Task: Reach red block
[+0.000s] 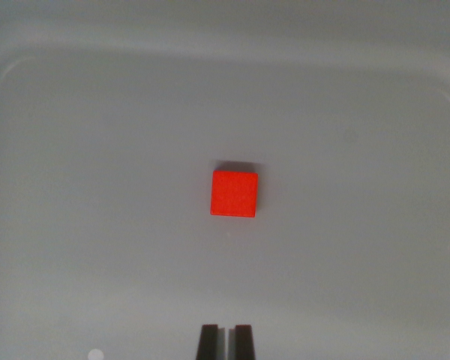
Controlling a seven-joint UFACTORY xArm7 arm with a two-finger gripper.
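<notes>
Red block [235, 193] sits near the middle of the wrist view, flat on a pale grey tray [75, 150] whose raised rim curves along the top and sides. Its top face is a clean square. Claw [226, 341] shows at the bottom edge as two dark fingertips with only a thin gap between them, nearly closed and holding nothing, well apart from the block.

Only the gripper [226, 341] shows of the robot, at the bottom centre of the frame. It appears as two dark, nearly black fingertips [208, 342] with flat, squared-off ends. A thin pale strip runs between them.
</notes>
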